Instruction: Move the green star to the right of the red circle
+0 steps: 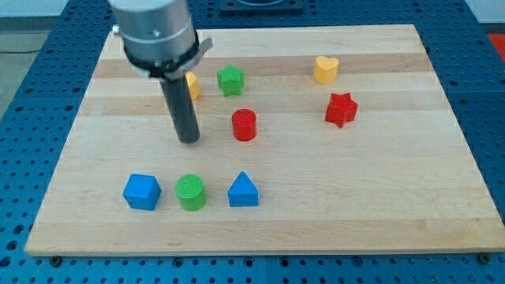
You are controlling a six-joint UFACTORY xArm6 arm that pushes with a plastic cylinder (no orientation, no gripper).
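The green star lies near the view's top, left of centre. The red circle sits just below and slightly right of it. My tip rests on the board left of the red circle and below-left of the green star, touching neither. A yellow block is partly hidden behind the rod, left of the green star.
A yellow heart and a red star lie at the view's upper right. A blue block, a green circle and a blue triangle form a row near the view's bottom. The wooden board ends at blue perforated table.
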